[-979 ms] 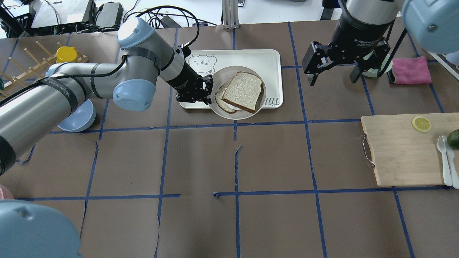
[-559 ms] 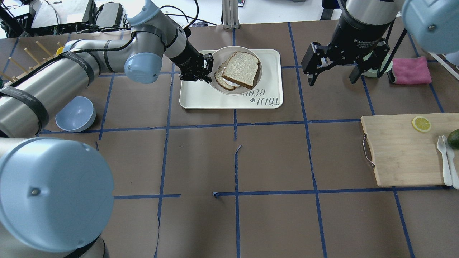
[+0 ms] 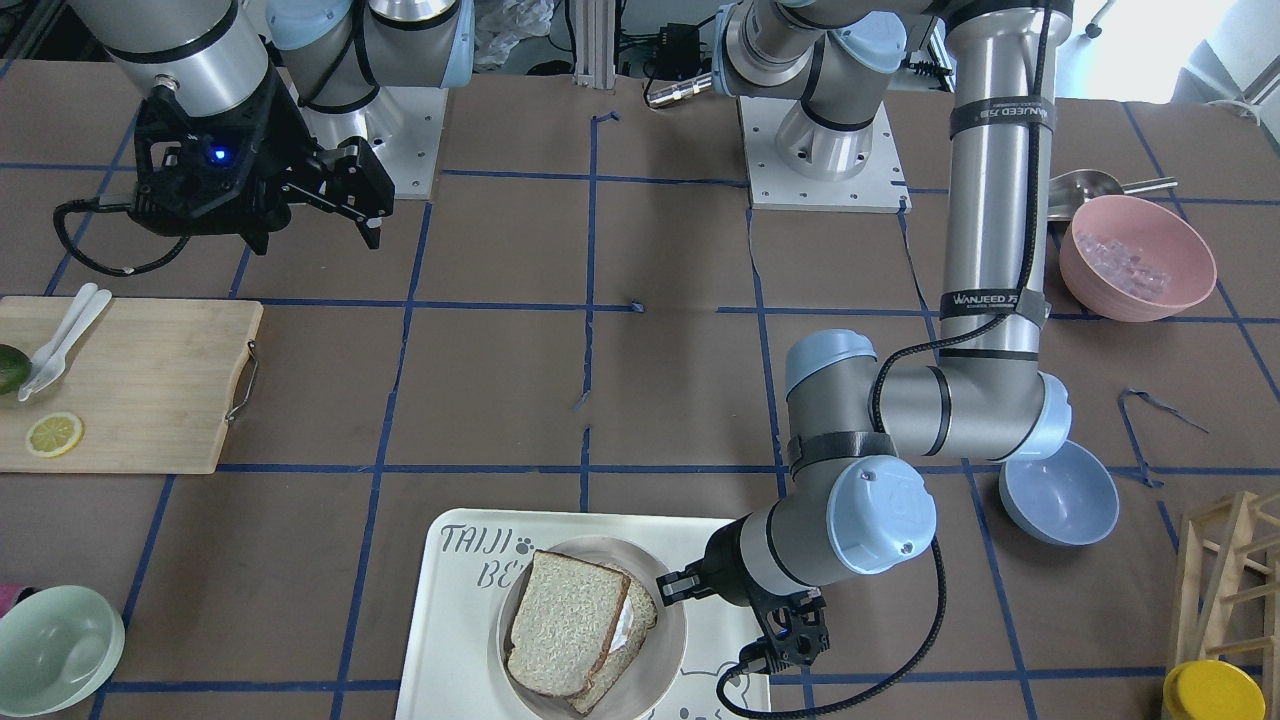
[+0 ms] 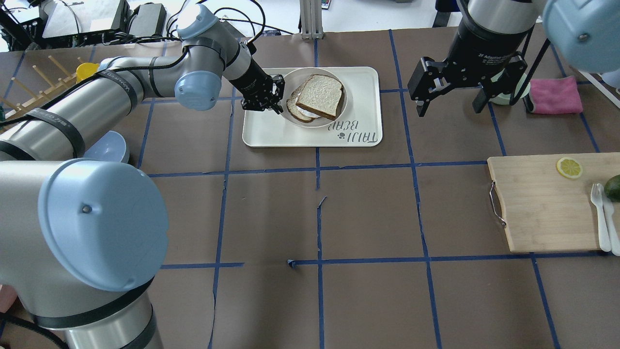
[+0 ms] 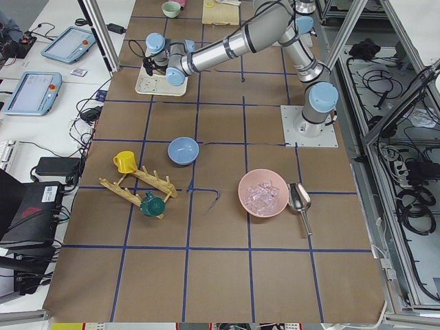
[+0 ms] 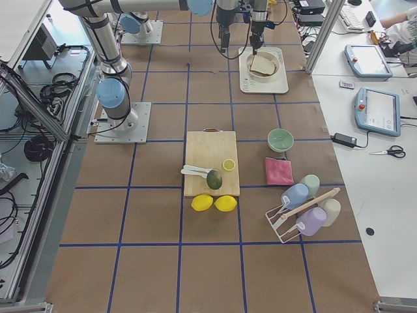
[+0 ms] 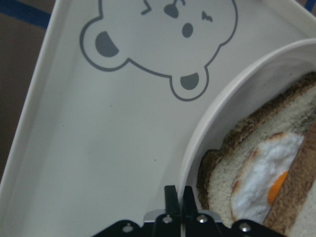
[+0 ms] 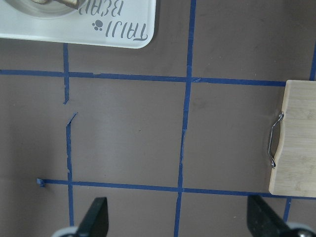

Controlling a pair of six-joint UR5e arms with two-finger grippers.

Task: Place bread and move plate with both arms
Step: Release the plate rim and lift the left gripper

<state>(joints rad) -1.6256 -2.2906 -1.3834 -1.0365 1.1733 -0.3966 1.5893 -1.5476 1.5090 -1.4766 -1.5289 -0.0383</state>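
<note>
The off-white plate (image 4: 317, 124) is on or just above the cream tray (image 4: 271, 133), at its far middle. The plain bread (image 4: 320, 95) lies on top of an egg-topped slice (image 4: 293, 107) on the plate. My left gripper (image 4: 277, 99) is shut on the plate's left rim; the left wrist view shows its fingertips (image 7: 171, 195) pinched on the rim (image 7: 207, 128) beside the egg slice (image 7: 256, 177). In the front view the plate (image 3: 672, 640), bread (image 3: 565, 622) and left gripper (image 3: 668, 590) are at the bottom. My right gripper (image 4: 450, 109) is open and empty, hovering right of the tray.
A wooden cutting board (image 4: 537, 208) with a lemon slice, avocado and white utensils lies at the right. A blue bowl (image 4: 109, 145), a wooden rack (image 4: 29, 92), a pink cloth (image 4: 554, 94) and a pink bowl (image 3: 1135, 255) stand around the edges.
My left gripper carried the plate with the bread from the tray's near edge to its far middle and lowered it. The right arm has not moved.
</note>
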